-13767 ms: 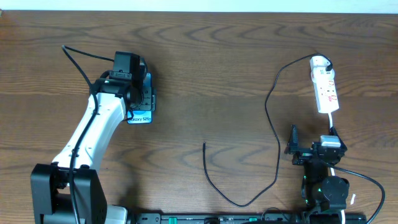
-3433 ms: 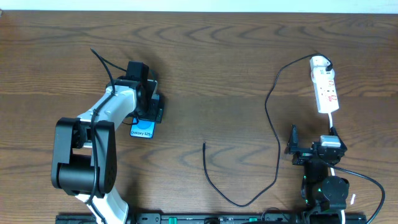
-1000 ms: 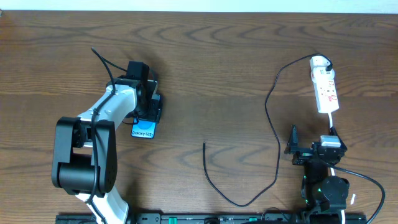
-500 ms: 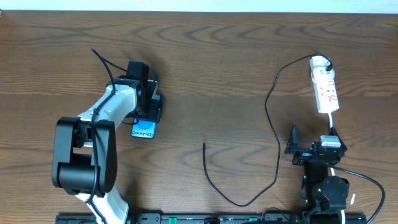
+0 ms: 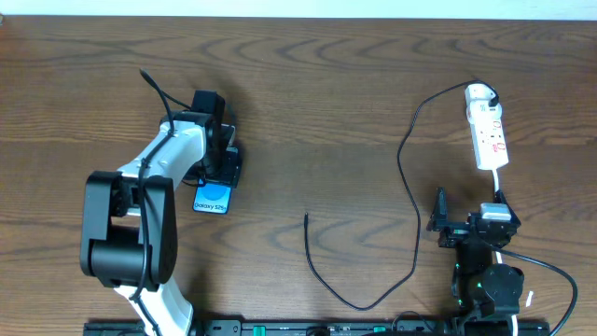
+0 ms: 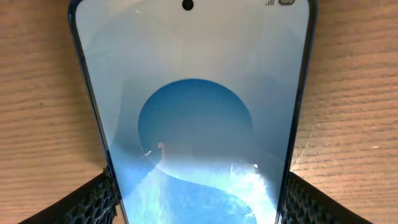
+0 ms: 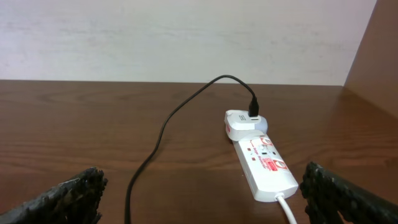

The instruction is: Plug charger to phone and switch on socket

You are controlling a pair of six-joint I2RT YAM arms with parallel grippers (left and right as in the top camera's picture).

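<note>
Early going by the look of it, with left end effector (image 6: 200,199) clamped on the phone (image 5: 212,198) at the worktop's (image 5: 326,112) left, right end effector (image 7: 204,198) gaping idle near the socket (image 5: 488,131), charger (image 5: 417,245) seated in that socket, free tip (image 5: 306,222) loose mid-worktop, well apart from the phone, switching on apparently yet to come.

Tally on the surface (image 5: 308,93): phone (image 5: 212,198), one; charger (image 5: 407,177), one, a single black cable; socket (image 5: 487,131), one white strip with one white cord (image 7: 287,210); robot arms, two – left arm (image 5: 163,163), right arm (image 5: 492,280)
</note>
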